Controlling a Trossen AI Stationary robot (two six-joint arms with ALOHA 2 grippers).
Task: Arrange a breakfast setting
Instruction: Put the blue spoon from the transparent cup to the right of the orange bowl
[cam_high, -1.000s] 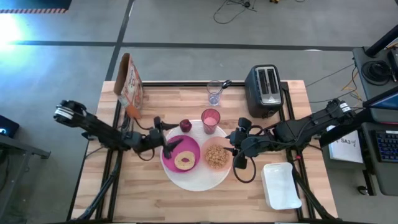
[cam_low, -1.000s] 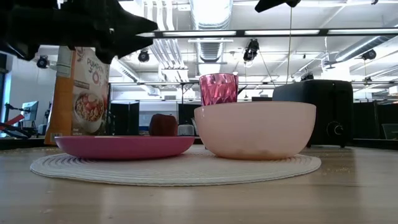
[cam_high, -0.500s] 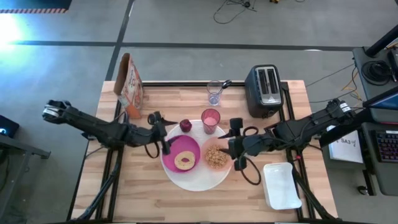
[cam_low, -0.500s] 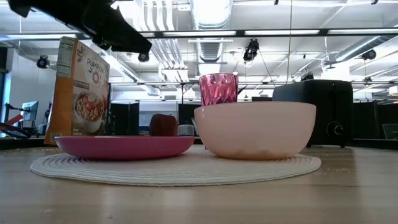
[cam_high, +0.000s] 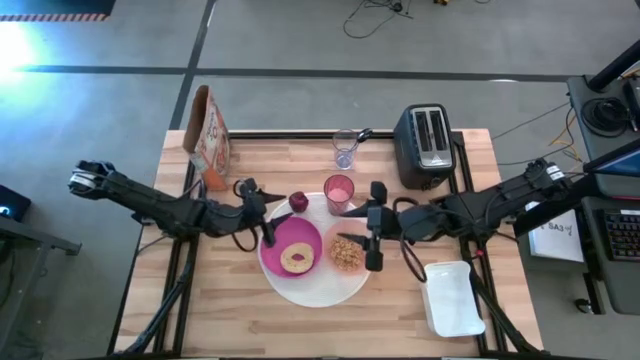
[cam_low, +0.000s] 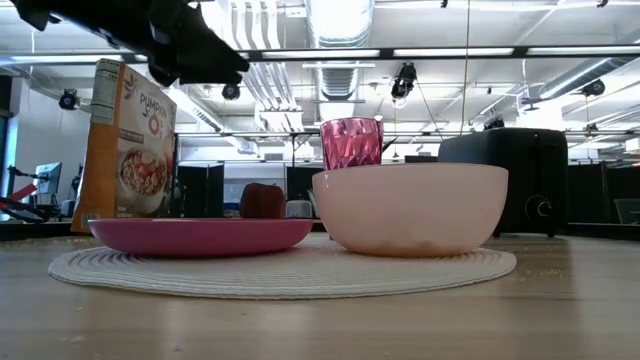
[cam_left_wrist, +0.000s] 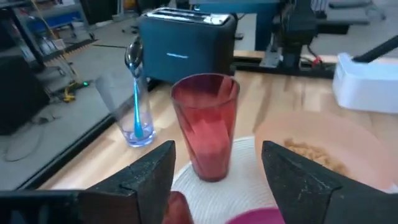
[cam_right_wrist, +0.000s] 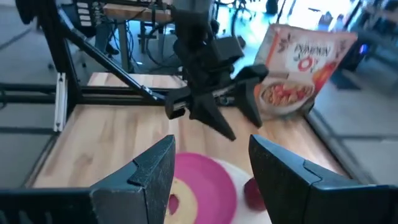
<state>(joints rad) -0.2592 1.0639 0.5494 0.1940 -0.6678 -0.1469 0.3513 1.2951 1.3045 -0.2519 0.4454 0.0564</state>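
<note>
1. Centrally in the high view, the large white round placemat (cam_high: 318, 287) lies on the wooden table (cam_high: 220, 310), carrying most of the setting.
2. On its left half sits the smaller magenta plate (cam_high: 280, 240), with the bagel (cam_high: 296, 259) lying on it, lower centre of the frame.
3. Just right of the magenta plate, the translucent peach bowl (cam_high: 349, 252) holds cereal; in the low view the two stand side by side on the white placemat.
4. Above the bowl stands the pink tumbler (cam_high: 339, 192), upright at the white placemat's upper edge, and the dark-red fruit (cam_high: 298, 202) lies just left of it.
5. Farther up, off the placemat, the clear glass (cam_high: 345, 150) stands upright with the teal-handled spoon (cam_left_wrist: 136, 93) leaning inside it, near the toaster (cam_high: 428, 147) at upper right of centre.
6. Reaching in from the left, the left gripper (cam_high: 268, 218) hovers above the magenta plate's upper left edge; its fingers (cam_left_wrist: 146, 176) stand apart with nothing between them.
7. From the right, the right gripper (cam_high: 357, 240) hovers over the peach bowl; its fingers (cam_right_wrist: 146, 177) are partly open and hold nothing.
8. At upper left of the table a cereal box (cam_high: 207, 135) stands upright, and a white container (cam_high: 452, 297) lies at lower right.
</note>
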